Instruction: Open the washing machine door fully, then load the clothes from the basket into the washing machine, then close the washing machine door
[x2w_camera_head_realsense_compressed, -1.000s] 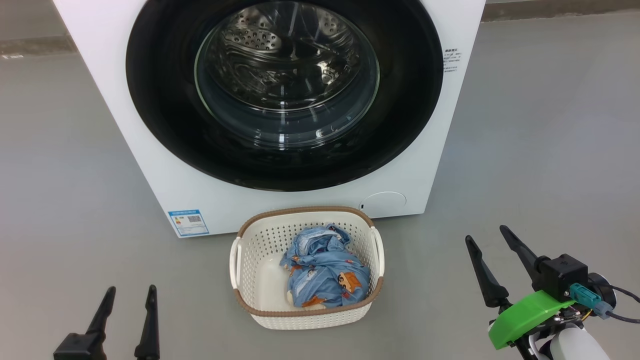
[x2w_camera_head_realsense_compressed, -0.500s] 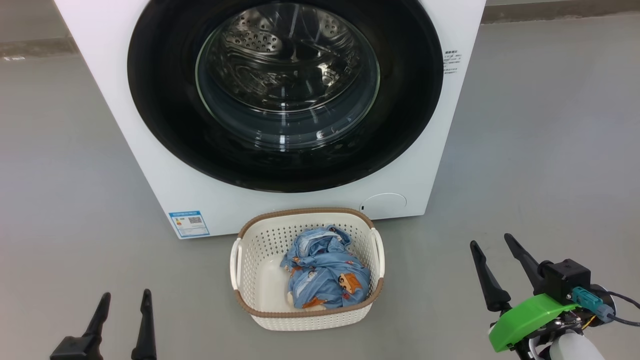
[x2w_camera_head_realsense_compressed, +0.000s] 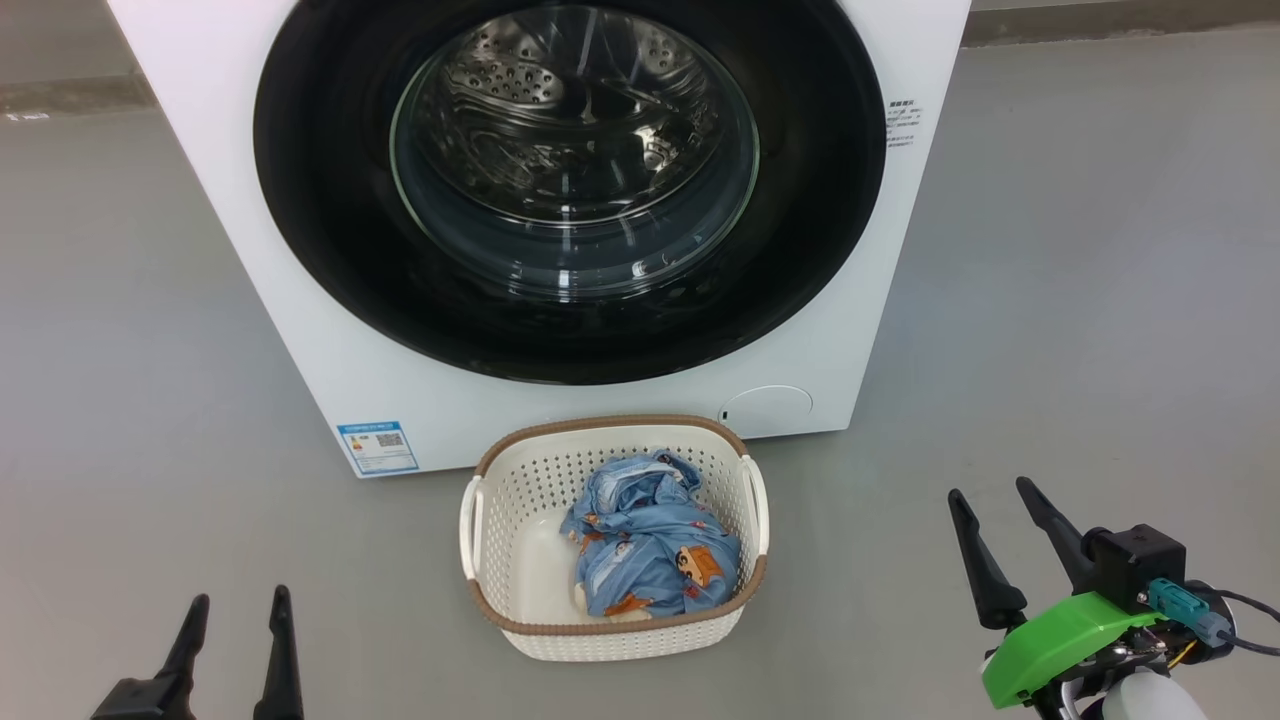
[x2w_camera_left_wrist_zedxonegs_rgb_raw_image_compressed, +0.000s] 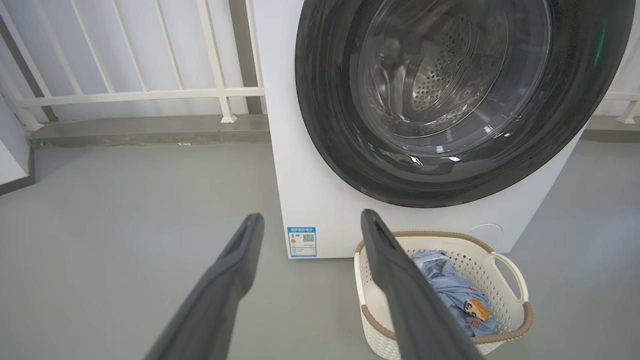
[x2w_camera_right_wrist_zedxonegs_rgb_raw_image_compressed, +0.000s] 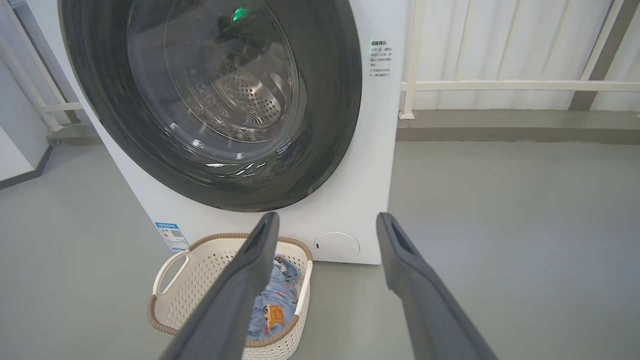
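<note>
Head view: the washing machine (x2w_camera_head_realsense_compressed: 300, 330) stands on the grey floor (x2w_camera_head_realsense_compressed: 1080, 300) with its white front facing the robot. The washing machine door (x2w_camera_head_realsense_compressed: 320, 230) is closed, its black rim flush against the front panel. The steel drum (x2w_camera_head_realsense_compressed: 560, 110) is visible through the clear glass window. A small blue label (x2w_camera_head_realsense_compressed: 378, 446) sits at the lower left corner of the front panel.

The basket (x2w_camera_head_realsense_compressed: 612, 420) stands on the floor just in front of the machine, below the door. The clothes (x2w_camera_head_realsense_compressed: 650, 545) lie bunched inside the basket, toward its right half, with bare basket bottom to their left.

The left gripper (x2w_camera_head_realsense_compressed: 240, 600) is at the lower left, above the floor and well apart from the basket. Its jaws are spread wide and hold nothing. The right gripper (x2w_camera_head_realsense_compressed: 990, 490) is at the lower right, beside a green part (x2w_camera_head_realsense_compressed: 1060, 645) on the wrist. Its jaws are likewise spread wide and hold nothing.

Left wrist view: a white railing (x2w_camera_left_wrist_zedxonegs_rgb_raw_image_compressed: 150, 93) runs behind the machine.
</note>
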